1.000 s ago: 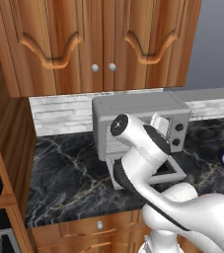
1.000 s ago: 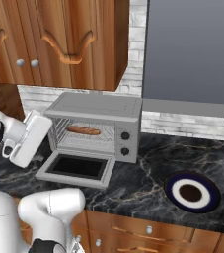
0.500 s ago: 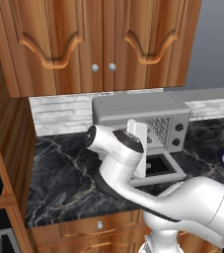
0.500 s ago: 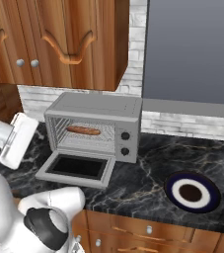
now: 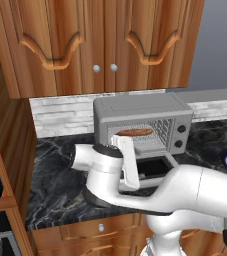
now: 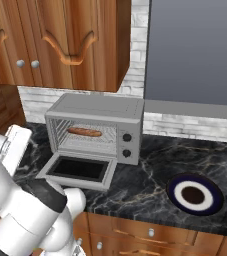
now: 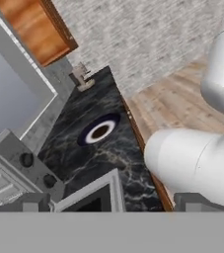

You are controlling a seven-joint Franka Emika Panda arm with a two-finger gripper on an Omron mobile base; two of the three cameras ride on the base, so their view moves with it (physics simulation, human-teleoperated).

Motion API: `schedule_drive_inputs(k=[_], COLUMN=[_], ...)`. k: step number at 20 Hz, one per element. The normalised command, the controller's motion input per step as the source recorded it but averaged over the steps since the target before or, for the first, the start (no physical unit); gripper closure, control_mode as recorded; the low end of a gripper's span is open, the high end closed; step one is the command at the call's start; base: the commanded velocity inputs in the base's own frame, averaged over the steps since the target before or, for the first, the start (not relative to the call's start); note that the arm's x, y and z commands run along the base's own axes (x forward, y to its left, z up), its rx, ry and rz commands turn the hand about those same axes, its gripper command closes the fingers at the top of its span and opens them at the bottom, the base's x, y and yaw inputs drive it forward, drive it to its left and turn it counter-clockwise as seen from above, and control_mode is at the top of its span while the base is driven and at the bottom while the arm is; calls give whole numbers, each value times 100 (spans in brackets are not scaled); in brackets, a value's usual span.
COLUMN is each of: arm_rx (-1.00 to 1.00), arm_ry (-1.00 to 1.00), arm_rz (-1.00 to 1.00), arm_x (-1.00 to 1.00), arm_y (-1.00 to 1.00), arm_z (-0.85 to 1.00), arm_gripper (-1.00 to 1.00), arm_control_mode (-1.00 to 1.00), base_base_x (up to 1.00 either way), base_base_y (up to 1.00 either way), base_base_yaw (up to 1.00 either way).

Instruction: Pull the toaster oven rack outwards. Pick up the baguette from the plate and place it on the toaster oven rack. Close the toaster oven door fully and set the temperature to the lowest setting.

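Note:
The grey toaster oven [image 6: 96, 111] stands on the counter with its door [image 6: 80, 170] folded down flat in front. Inside, the reddish-brown baguette [image 6: 85, 132] lies on the silvery wire rack [image 6: 87, 144]; it also shows through the oven mouth as the baguette [image 5: 135, 133]. The plate [image 6: 194, 194], with a dark centre and a pale ring, sits bare to the right of the oven. My gripper [image 7: 116, 202] is open with nothing between its widely spread fingertips. Its white hand [image 6: 14, 145] hangs left of the open door, apart from it. In the hand view the plate [image 7: 99, 131] lies far ahead.
Black knobs [image 6: 127, 137] sit on the oven's right panel. Wooden wall cabinets [image 5: 100, 45] hang above the oven. My own white arm [image 5: 150, 187] crosses in front of the counter edge. Dark marble counter [image 6: 150, 170] stretches between oven and plate.
The arm has swung leftward, carrying the hand away from the oven front to the left of the open door. The jaws stayed open; oven, baguette and plate have not moved.

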Motion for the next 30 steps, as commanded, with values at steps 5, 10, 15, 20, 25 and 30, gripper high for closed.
schedule_drive_inputs(k=[5,10,15,20,25,30], arm_rx=[-10,-1,-3,-3,0,0], arm_ry=[38,26,38,37,31,38], arm_rz=[22,8,10,18,23,26], arm_x=[-13,-2,0,0,0,0], arm_y=[3,2,0,0,0,-2], arm_z=[0,0,0,0,4,9], arm_gripper=[-100,-100,-100,-100,-100,-100], arm_control_mode=[-100,-100,-100,-100,-100,-100], base_base_x=[0,0,0,0,0,0], base_base_y=[0,0,0,0,0,0], base_base_yaw=[0,0,0,0,0,0])
